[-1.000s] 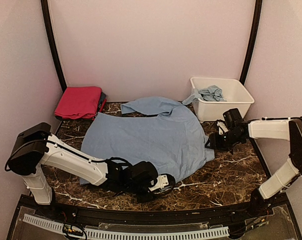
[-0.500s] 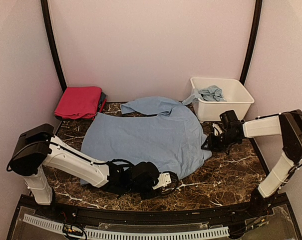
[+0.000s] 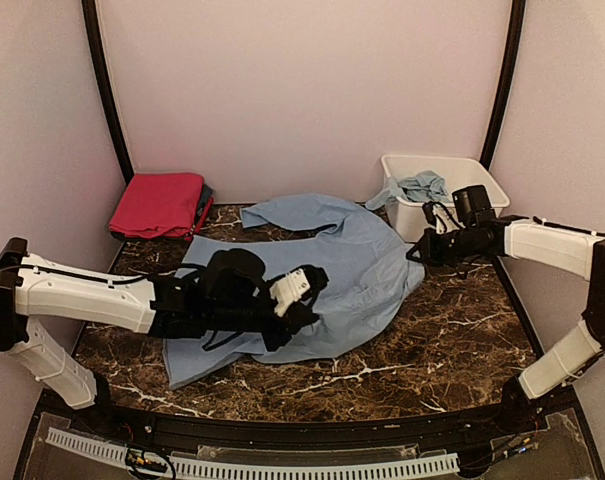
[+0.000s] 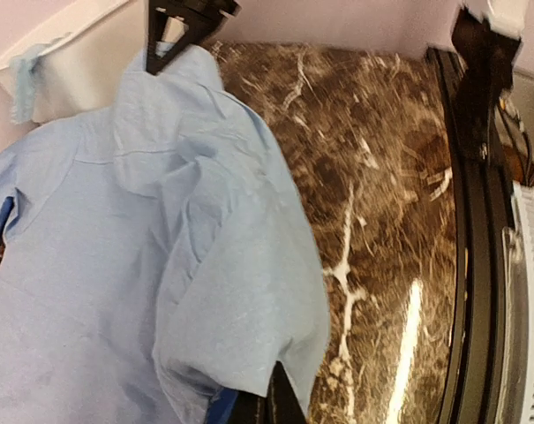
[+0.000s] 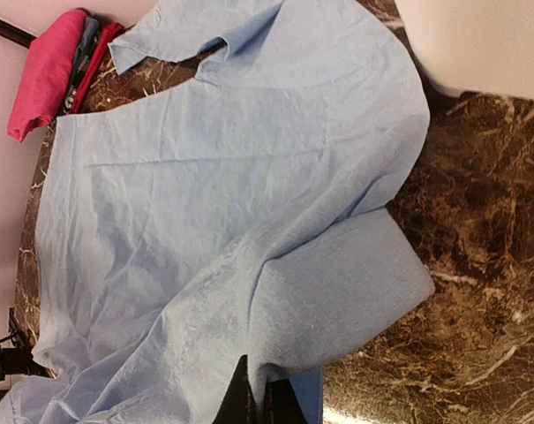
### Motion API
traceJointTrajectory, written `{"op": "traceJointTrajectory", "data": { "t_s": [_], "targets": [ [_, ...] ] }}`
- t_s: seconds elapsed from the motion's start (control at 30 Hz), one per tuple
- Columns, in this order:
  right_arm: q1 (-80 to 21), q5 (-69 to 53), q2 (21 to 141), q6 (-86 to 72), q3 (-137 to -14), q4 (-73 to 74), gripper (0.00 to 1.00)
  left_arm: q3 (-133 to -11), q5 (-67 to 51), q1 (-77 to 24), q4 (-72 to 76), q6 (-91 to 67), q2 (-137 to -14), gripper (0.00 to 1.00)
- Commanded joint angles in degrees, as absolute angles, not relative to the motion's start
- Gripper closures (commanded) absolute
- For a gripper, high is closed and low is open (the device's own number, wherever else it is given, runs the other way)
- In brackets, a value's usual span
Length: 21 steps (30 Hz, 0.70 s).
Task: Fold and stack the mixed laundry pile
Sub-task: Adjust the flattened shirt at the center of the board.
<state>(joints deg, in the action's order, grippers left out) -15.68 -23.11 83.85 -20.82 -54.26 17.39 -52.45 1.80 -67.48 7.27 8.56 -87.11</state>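
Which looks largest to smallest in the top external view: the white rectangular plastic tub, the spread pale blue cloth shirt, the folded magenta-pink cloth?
1. pale blue cloth shirt
2. white rectangular plastic tub
3. folded magenta-pink cloth, a little smaller than the tub

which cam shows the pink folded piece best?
Top external: the pink folded piece lies whole in the back-left corner. Right wrist catches it too, near the frame's upper-left corner; left wrist does not show it.

dark marble table (image 3: pixel 462 350), blue shirt (image 3: pixel 352 262), pink stack (image 3: pixel 160 203), white tub (image 3: pixel 410 218)
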Motion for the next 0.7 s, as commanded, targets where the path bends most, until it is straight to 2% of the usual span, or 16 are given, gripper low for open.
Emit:
{"op": "traceJointTrajectory", "data": {
  "t_s": [0.0,0.13,0.2,0.27,0.33,0.53,0.67],
  "targets": [
    [-14.99,-22.18,84.24,-20.31,-59.72,17.31,1.0,-52.15,-13.48,-57.33,9.73,-2.56,-84.08,1.0],
    [-14.86,-22.61,90.89,-19.79,-65.19,16.47,1.0,-55.38,-16.25,-49.47,9.84,-8.72,-89.25,1.0],
    [-14.84,-23.56,95.22,-19.72,-68.21,15.84,1.0,-58.33,-15.83,-46.62,7.68,-10.24,-93.5,0.96],
    [-14.85,-24.24,99.02,-19.92,-70.18,15.34,1.0,-61.34,-12.66,-44.85,4.51,-11.83,-97.24,0.87],
    [-14.86,-24.58,101.88,-20.41,-71.03,14.22,1.0,-62.01,-10.73,-43.71,4.06,-13.37,-98.31,0.74],
    [-14.85,-21.8,104.49,-20.75,-71.94,13.55,1.0,-50.85,-5.99,-43.53,8.99,-14.5,-85.06,0.49],
    [-14.85,-20.61,105.69,-20.55,-72.57,13.56,1.0,-39.26,-4.66,-45.78,9.18,-16.38,-73.08,0.43]
  ]
}}
